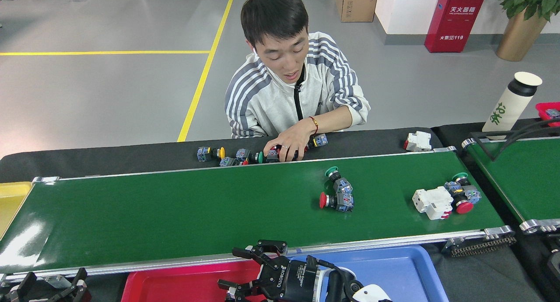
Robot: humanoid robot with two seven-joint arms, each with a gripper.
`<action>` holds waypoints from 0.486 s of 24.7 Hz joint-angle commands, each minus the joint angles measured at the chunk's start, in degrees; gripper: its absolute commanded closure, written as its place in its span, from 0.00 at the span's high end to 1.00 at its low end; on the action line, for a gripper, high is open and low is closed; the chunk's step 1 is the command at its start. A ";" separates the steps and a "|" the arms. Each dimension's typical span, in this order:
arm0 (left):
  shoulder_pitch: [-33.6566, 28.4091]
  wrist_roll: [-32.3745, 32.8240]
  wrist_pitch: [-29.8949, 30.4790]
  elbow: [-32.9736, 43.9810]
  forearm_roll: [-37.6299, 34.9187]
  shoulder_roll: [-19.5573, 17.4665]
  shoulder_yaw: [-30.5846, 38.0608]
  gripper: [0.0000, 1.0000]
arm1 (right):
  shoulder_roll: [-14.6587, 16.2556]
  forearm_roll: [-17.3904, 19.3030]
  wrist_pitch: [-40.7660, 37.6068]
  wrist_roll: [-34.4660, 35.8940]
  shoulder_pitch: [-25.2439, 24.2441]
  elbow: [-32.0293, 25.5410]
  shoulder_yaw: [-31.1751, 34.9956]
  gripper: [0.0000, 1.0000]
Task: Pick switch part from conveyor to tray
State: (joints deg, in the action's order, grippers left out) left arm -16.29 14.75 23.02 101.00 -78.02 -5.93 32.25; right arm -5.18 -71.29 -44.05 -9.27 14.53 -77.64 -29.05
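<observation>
The conveyor (175,214) is a long dark-green belt with silver rails. Two switch parts lie together on it right of centre, one green-capped (336,179) and one red-capped (334,201). Further right, a white breaker block (433,202) touches a red-capped switch (461,204) and a green-capped one (459,179). My right gripper (236,269) hangs open over the red tray (175,284) at the near edge, with nothing between its fingers. At the bottom left corner my left gripper (50,284) is open and holds nothing.
A blue tray (393,271) adjoins the red one, and a yellow tray (11,201) sits at the belt's left end. A person's hand (288,146) rests among several switch parts on the black table behind the belt. A second green belt (525,179) and a bottle (509,103) stand at right.
</observation>
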 commanded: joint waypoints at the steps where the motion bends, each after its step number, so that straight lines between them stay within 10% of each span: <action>1: 0.47 -0.51 0.01 0.77 -0.11 -0.04 0.18 1.00 | -0.62 0.89 -0.95 0.31 0.50 -1.10 0.83 1.00; 6: 0.47 -0.51 0.01 0.77 -0.11 -0.48 0.36 1.00 | -0.53 2.21 -0.68 0.40 -11.36 -11.39 21.40 1.00; 12: -0.32 -0.51 0.01 0.77 -0.11 -0.31 0.97 1.00 | -1.67 2.13 26.73 8.13 -23.84 -20.88 35.81 0.99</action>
State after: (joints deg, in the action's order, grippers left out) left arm -16.64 14.69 23.25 101.01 -78.03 -6.00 32.68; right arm -6.74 -69.32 -25.58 -4.88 -9.40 -97.26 5.99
